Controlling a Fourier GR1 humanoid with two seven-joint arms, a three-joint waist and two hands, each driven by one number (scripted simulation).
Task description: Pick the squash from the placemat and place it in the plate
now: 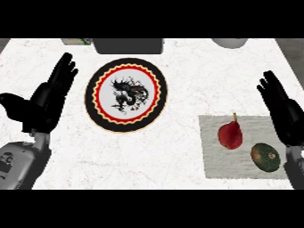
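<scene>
A dark green squash (pixel 265 157) lies on the grey placemat (pixel 215 164) at the lower right, next to a red pear-shaped fruit (pixel 230 134). The round plate (pixel 126 95), black-rimmed with a red ring and a dark figure on white, sits left of centre. My right hand (pixel 285 110) stands open just right of the placemat, fingers straight and pointing away, close above the squash's right side without touching it. At the left, my left hand (pixel 43 98) rests open beside the plate, fingers up.
A dark grey box (pixel 129 45) stands at the counter's far edge behind the plate, with a small greenish item (pixel 76 41) to its left and a pale rounded object (pixel 230 42) at the far right. The white marble counter (pixel 180 58) spreads between plate and placemat.
</scene>
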